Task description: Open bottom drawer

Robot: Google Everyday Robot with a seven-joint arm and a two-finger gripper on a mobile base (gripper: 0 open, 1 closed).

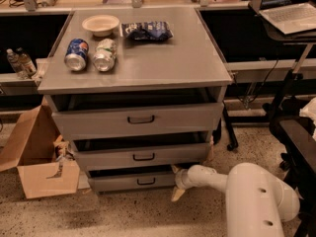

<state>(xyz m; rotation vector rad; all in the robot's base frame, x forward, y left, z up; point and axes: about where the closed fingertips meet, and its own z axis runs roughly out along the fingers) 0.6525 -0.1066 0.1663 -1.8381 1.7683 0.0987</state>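
Camera view: a grey metal table (197,58) fills the middle of the frame, with three drawers stacked under its top. The bottom drawer (118,181) sits lowest, just above the speckled floor, left of centre in the lower part of the frame. It is the slimmest of the three fronts, and its small black pull (146,181) is at its middle. A dark gap shows above its front, below the middle drawer (113,158). The top drawer (98,121) is the tallest and widest front.

The white arm (212,177) reaches in from the lower right corner of the frame toward the left. The tool (176,181) is at the right end of the bottom drawer's front. Its two tan fingers (177,194) are spread wide, one pointing up toward the gap above the drawer and the other down toward the floor. Nothing is held between them. Whether the upper finger touches the drawer cannot be told.

On the table, toward its upper left, a pale bowl (100,23) stands beside a dark snack bag (147,30). Nearer the front edge, a blue can (77,55) and a green and white can (104,55) lie side by side. An open cardboard box (37,157) rests on the floor at the lower left of the frame. A laptop (289,14) sits in the upper right corner.
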